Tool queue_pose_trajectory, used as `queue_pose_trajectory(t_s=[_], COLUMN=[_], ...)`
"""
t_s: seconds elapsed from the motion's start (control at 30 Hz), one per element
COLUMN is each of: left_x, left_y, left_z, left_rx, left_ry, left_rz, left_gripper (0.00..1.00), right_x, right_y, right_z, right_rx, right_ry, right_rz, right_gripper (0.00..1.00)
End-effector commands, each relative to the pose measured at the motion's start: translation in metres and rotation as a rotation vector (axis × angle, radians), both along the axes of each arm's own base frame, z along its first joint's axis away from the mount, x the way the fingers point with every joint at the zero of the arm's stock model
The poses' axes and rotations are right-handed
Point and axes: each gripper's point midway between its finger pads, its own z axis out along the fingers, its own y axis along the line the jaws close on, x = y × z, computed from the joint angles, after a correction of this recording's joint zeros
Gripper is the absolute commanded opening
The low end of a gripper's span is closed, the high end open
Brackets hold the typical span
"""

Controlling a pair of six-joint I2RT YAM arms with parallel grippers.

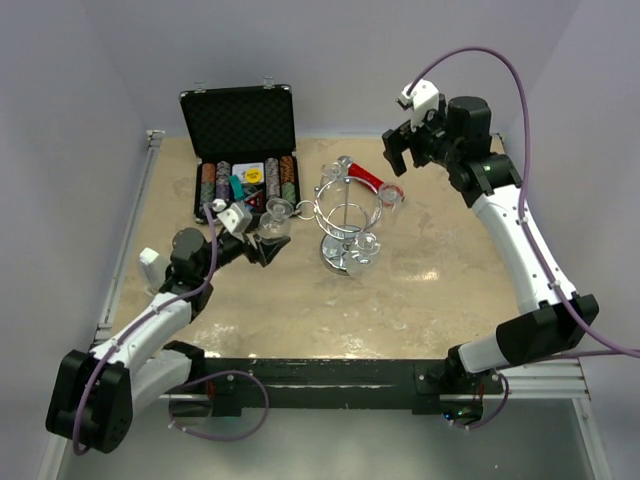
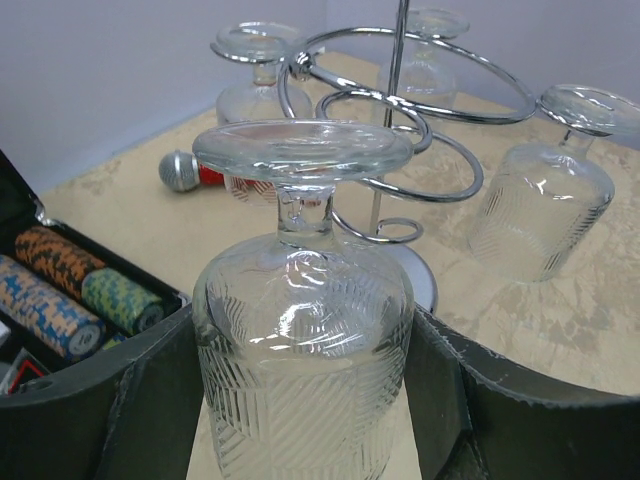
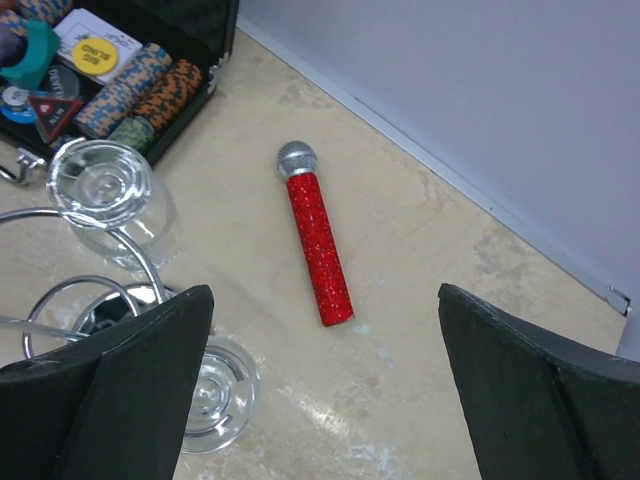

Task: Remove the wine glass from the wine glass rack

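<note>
The chrome wine glass rack [image 1: 338, 208] stands mid-table, with other glasses hanging upside down from its loops. My left gripper [image 1: 266, 246] is shut on the bowl of a ribbed wine glass [image 1: 277, 222] at the rack's left side. In the left wrist view the glass [image 2: 300, 340] hangs foot up between both fingers, with my gripper [image 2: 305, 335] around it. Its foot is level with the rack loops [image 2: 425, 100] just behind it. I cannot tell if the stem is clear of the wire. My right gripper [image 1: 400, 152] is open and empty, high at the back right.
An open black chip case [image 1: 240, 150] stands at the back left and shows in the right wrist view [image 3: 120, 70]. A red glitter microphone [image 3: 318, 245] lies behind the rack. Hanging glasses [image 2: 540, 205] [image 3: 105, 195] flank the rack post. The wall is close behind.
</note>
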Motion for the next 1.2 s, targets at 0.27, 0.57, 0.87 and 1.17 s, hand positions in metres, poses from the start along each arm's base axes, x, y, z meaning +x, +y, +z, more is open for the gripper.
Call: queue_pose_trajectory(t_s=[0.27,0.57,0.87,1.17], left_x=[-0.015,-0.030,-0.030,-0.032], left_y=[-0.002,-0.021,-0.022,-0.022], left_z=[0.039,0.089,0.111,0.123], left_rx=[0.039,0.020,-0.004,-0.021], left_ry=[0.295,0.315,0.256,0.213], left_rz=[-0.034,-0.215,-0.217,-0.225], left_gripper=[0.33,0.29,0.29,0.29], right_x=[-0.081,-0.144,-0.155,-0.143], right_y=[0.136,0.221,0.239,0.250], right_z=[0.101,0.094,0.069,0.048], right_rx=[-0.177,-0.128,-0.094,-0.034], right_ry=[-0.481,-0.585,-0.486,-0.411], right_rz=[0.485,0.727,0.808,0.745], right_gripper=[0.85,0.70,0.65,0.59])
